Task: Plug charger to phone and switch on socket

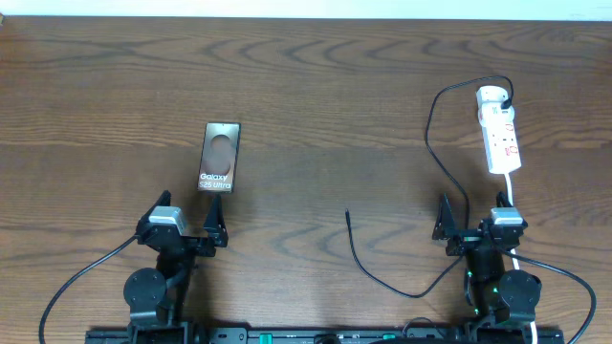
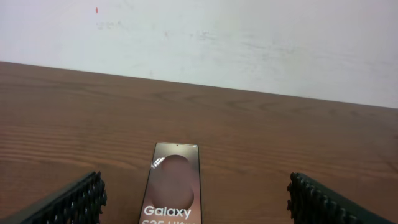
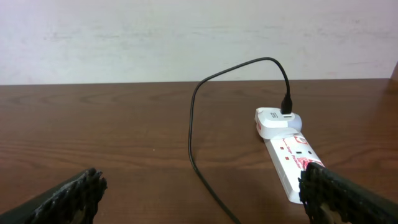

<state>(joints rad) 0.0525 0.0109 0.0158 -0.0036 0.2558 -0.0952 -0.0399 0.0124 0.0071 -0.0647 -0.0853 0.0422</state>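
The phone (image 1: 219, 158) is seen just beyond the wide-spread left gripper (image 1: 188, 218). The socket (image 1: 498, 129) is found farther beyond the equally gaping right gripper (image 1: 473, 218).

The phone (image 1: 219, 158) lies on the tabletop (image 1: 316, 86) at left, just beyond the left claw (image 1: 186, 218); the socket (image 1: 499, 132) lies far right, beyond the right claw (image 1: 473, 218). The charger (image 1: 427, 129) runs from the socket's far end, its free tip between phone and socket.
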